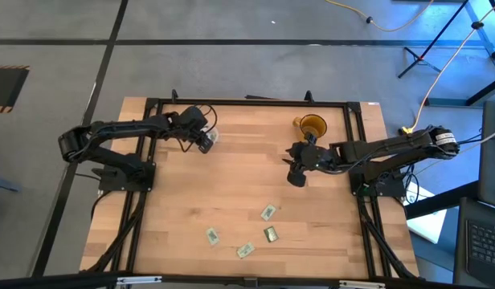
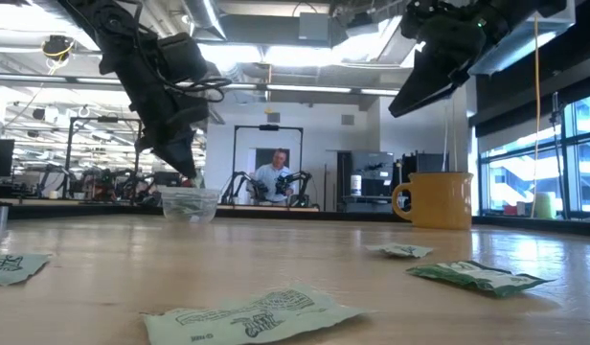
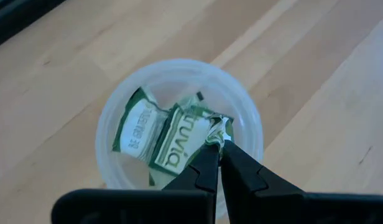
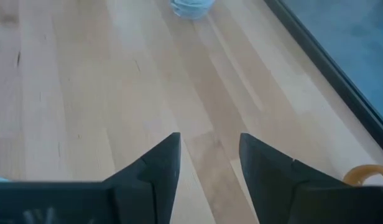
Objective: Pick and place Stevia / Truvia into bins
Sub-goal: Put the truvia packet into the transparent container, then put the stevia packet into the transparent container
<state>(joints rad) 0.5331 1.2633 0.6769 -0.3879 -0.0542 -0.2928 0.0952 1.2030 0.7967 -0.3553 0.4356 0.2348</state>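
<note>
Four small flat green-and-white paper sachets lie loose on the light wooden tabletop (image 1: 231, 185), in the lower middle of the high view: one (image 1: 268, 212) uppermost, one (image 1: 271, 234) just below it, one (image 1: 211, 235) to the left, one (image 1: 245, 250) lowest. All four are apart from each other.

Left claw (image 1: 206, 144), upper left of the high view: fingers pressed together, pinching the crumpled corner of a further green-and-white Truvia sachet (image 3: 179, 140). The left wrist view shows that sachet hanging in the mouth of the small round clear plastic cup (image 3: 179, 124), with another green-and-white sachet (image 3: 134, 127) lying inside the cup beside it. Whether the pinched sachet touches the cup floor cannot be told. In the low view the same cup (image 2: 190, 203) stands at left centre, the claw tip directly above its rim.

Right claw (image 4: 209, 155), centre right of the high view: fingers spread, nothing between them, only bare wood below in the right wrist view. It hangs above the tabletop, just below the amber-yellow translucent mug with a side handle (image 1: 312, 126) in the high view. In the low view the mug (image 2: 437, 199) stands at right centre, handle facing left.

A seated person (image 2: 276, 177) shows in the room behind, centre of the low view.
</note>
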